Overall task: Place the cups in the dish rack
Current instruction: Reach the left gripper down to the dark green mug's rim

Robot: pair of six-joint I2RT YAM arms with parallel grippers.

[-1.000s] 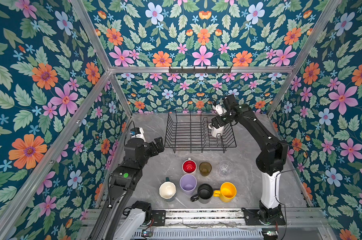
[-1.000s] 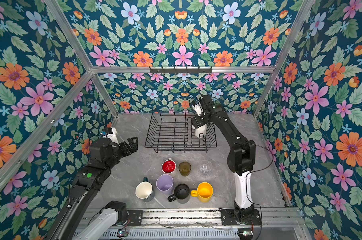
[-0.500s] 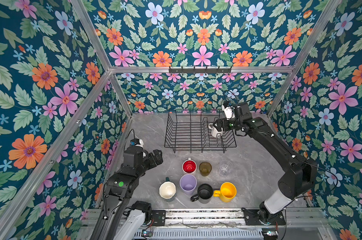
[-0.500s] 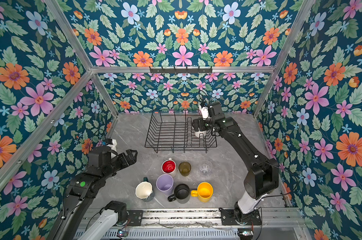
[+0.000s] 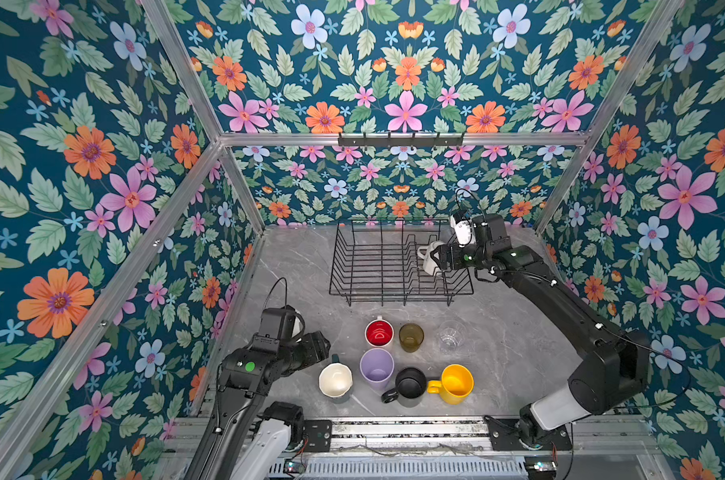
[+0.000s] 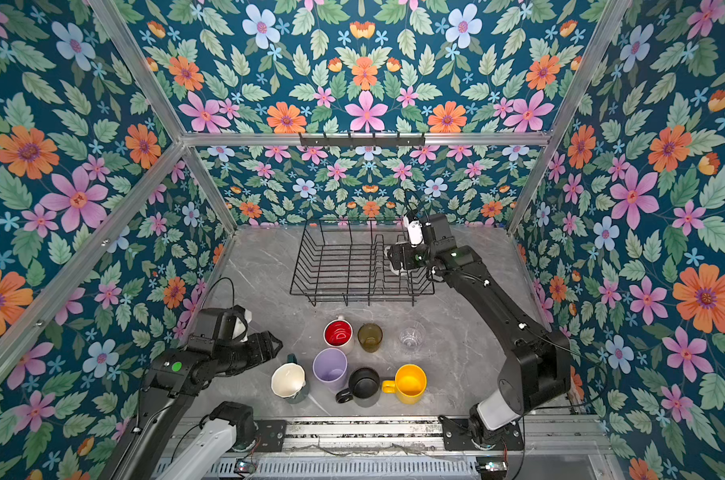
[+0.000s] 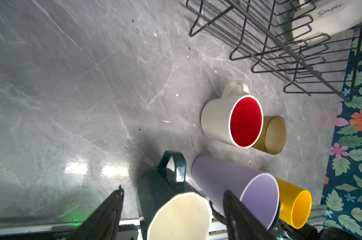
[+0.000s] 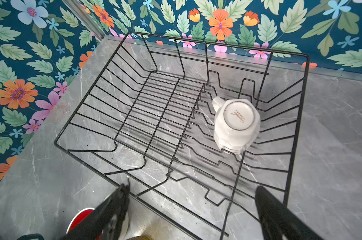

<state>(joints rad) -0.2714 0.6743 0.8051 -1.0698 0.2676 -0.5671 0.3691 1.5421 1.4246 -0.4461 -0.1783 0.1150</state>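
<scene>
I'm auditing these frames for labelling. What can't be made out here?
- Black mug: left wrist view, almost hidden behind the lilac tumbler.
- Clear glass: left wrist view, only a faint outline.
- Tall cream mug: upside down in the dish rack, so its inside is unseen; in both top views the right end effector partly covers it.
- Dark-green mug: partly cut off by the left wrist view's lower edge.
</scene>
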